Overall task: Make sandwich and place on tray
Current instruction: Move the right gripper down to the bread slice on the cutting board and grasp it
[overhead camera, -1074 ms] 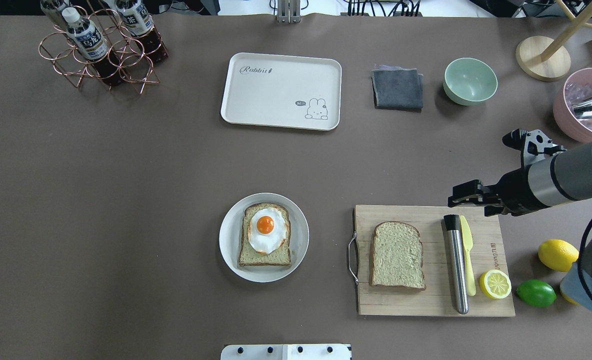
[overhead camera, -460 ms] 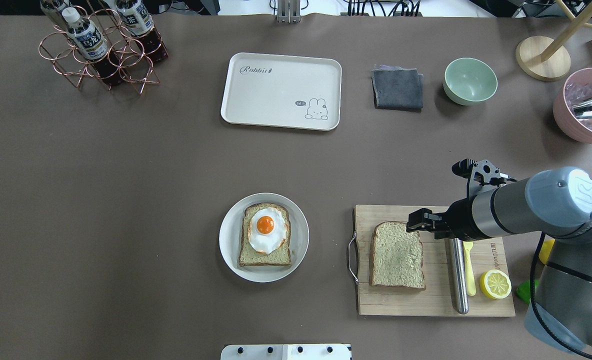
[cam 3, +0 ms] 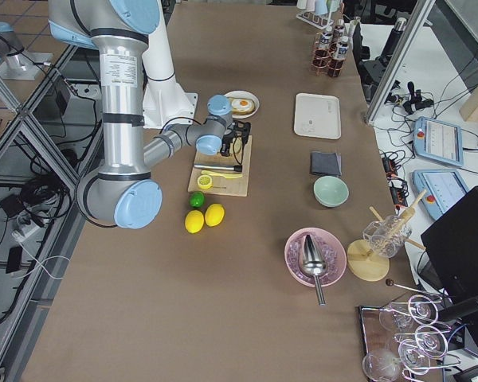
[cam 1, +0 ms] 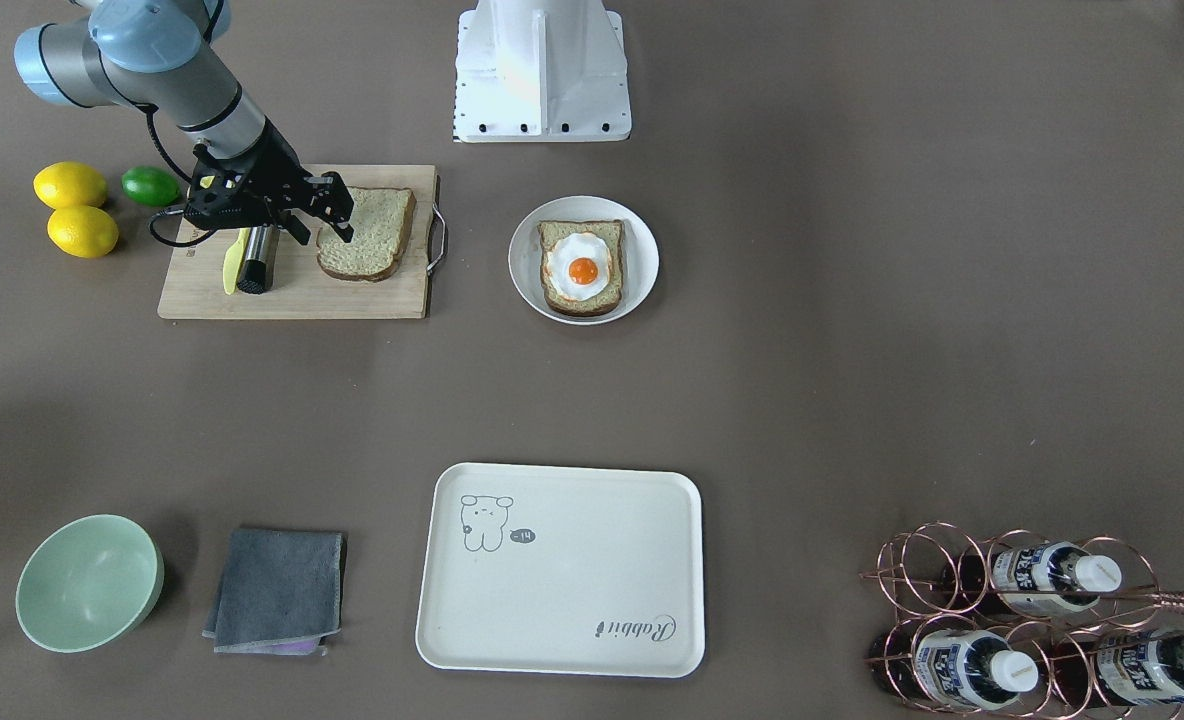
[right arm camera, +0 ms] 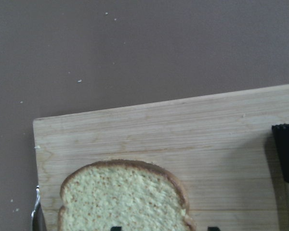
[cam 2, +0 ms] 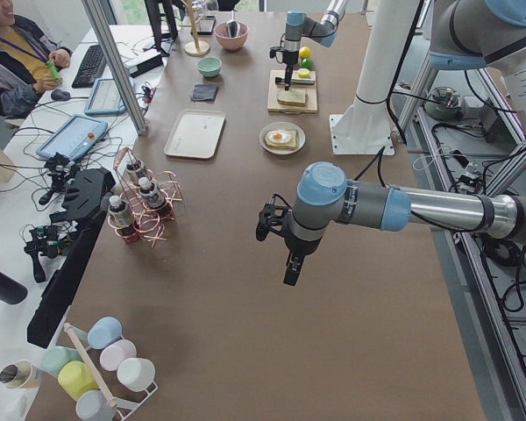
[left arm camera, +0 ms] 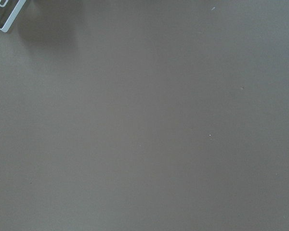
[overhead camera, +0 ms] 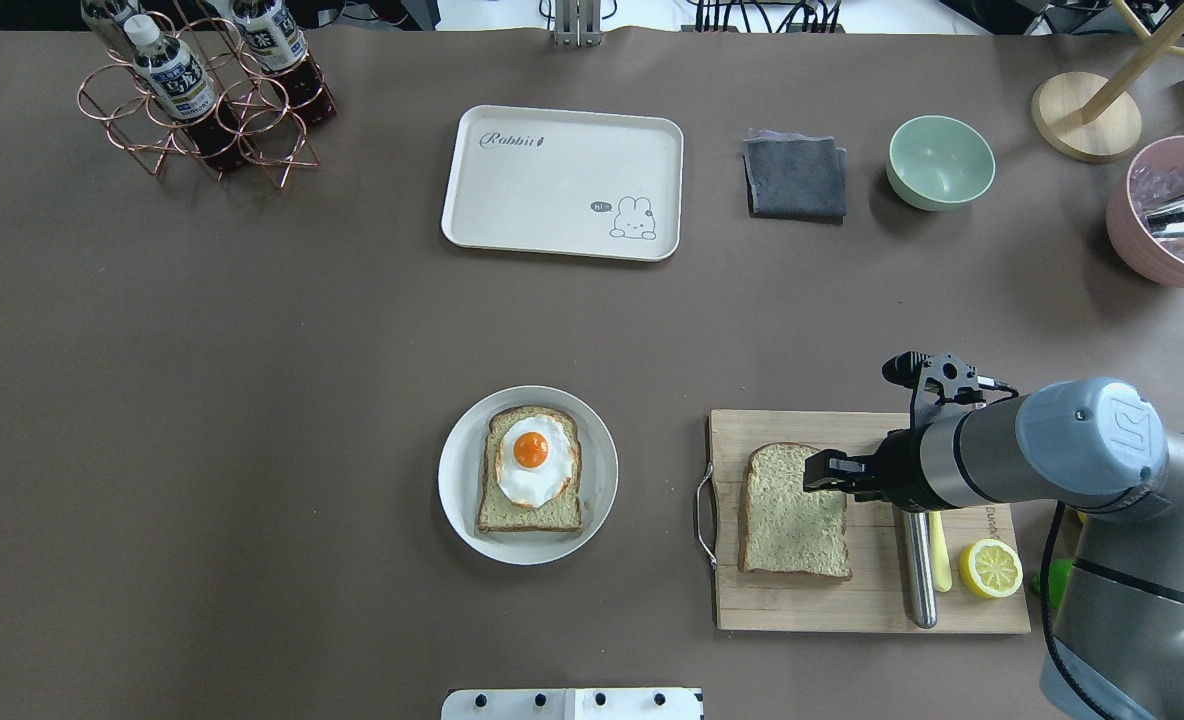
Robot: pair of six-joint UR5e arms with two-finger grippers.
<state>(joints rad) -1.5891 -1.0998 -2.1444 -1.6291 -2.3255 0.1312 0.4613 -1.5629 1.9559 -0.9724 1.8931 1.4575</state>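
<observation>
A loose bread slice (overhead camera: 790,520) lies on the wooden cutting board (overhead camera: 867,605). A second slice with a fried egg (overhead camera: 530,462) on top sits on a round white plate (overhead camera: 457,490). My right gripper (overhead camera: 820,470) is open and empty just above the loose slice's far right part. Its two fingertips (right arm camera: 116,228) show apart at the bottom of the right wrist view, over the slice (right arm camera: 123,197). The cream tray (overhead camera: 562,215) lies empty at the far middle. My left gripper (cam 2: 291,263) shows only in the exterior left view, over bare table; it is open.
On the board beside the bread lie a metal cylinder (overhead camera: 917,570), a yellow knife (overhead camera: 940,555) and a half lemon (overhead camera: 990,568). A grey cloth (overhead camera: 795,178), a green bowl (overhead camera: 940,160), a pink bowl (overhead camera: 1152,250) and a bottle rack (overhead camera: 202,100) stand along the far side.
My right arm has swung left and toward the near side, from beyond the board's far right corner to over the loose bread slice. The bread, plate and tray have not moved.
</observation>
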